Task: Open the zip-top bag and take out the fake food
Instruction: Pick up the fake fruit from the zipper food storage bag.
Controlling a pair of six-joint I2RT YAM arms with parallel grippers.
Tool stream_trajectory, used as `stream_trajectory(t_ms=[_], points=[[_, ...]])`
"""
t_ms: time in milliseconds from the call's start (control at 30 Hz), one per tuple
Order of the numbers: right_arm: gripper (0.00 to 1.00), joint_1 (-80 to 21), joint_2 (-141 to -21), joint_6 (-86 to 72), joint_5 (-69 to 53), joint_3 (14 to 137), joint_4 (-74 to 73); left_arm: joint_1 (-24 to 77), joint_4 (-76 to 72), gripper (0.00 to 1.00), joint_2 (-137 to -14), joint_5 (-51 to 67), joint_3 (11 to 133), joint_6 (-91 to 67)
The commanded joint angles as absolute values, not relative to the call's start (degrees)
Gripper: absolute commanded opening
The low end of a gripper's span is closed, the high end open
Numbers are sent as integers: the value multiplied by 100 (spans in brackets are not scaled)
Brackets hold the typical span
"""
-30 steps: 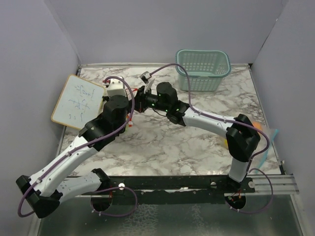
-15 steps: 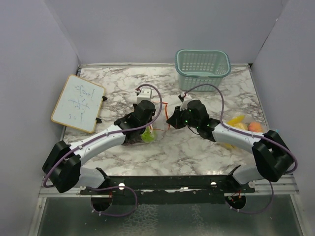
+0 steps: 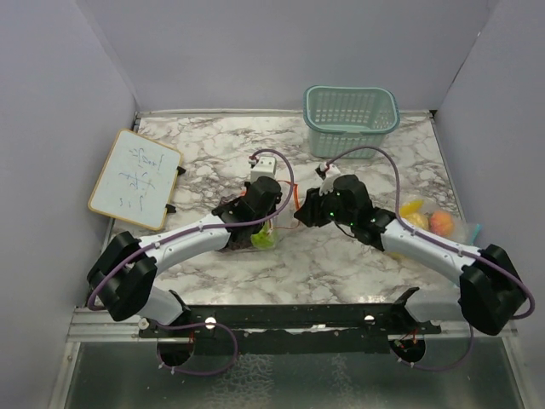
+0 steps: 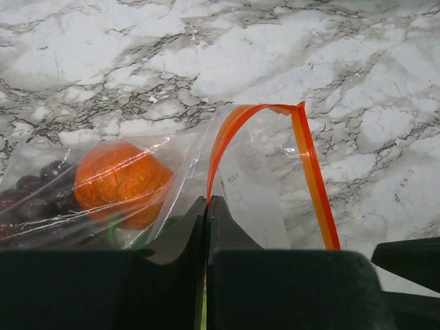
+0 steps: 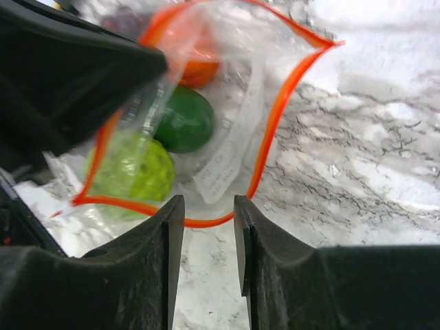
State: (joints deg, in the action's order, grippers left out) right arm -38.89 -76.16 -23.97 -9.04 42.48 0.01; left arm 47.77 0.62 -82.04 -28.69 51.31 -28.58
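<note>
Left gripper [image 4: 207, 203] seemingly on crinkly bag [image 4: 256, 175]

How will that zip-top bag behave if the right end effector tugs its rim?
Probably floppy: the zip-top bag wrinkles and its rim bows loosely where the left end effector pinches it. Likely light itself, but the round lime and orange inside may roll and shift it.
</note>
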Motion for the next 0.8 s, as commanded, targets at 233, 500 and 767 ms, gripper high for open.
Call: stream_trajectory(t_ms=[233, 500, 767], points=[[2, -3878, -7828, -2654, -1291, 4562, 745, 4868, -45, 0, -7973, -2732, 5297, -2936], [2, -3879, -8816, -3119, -2124, 4343, 2244, 5259, 130, 0, -7677, -2862, 5532, -2928], [11, -3882, -9310, -3653, -3166, 3968, 3832, 5436, 110, 0, -7677, -2960, 5593, -2939]])
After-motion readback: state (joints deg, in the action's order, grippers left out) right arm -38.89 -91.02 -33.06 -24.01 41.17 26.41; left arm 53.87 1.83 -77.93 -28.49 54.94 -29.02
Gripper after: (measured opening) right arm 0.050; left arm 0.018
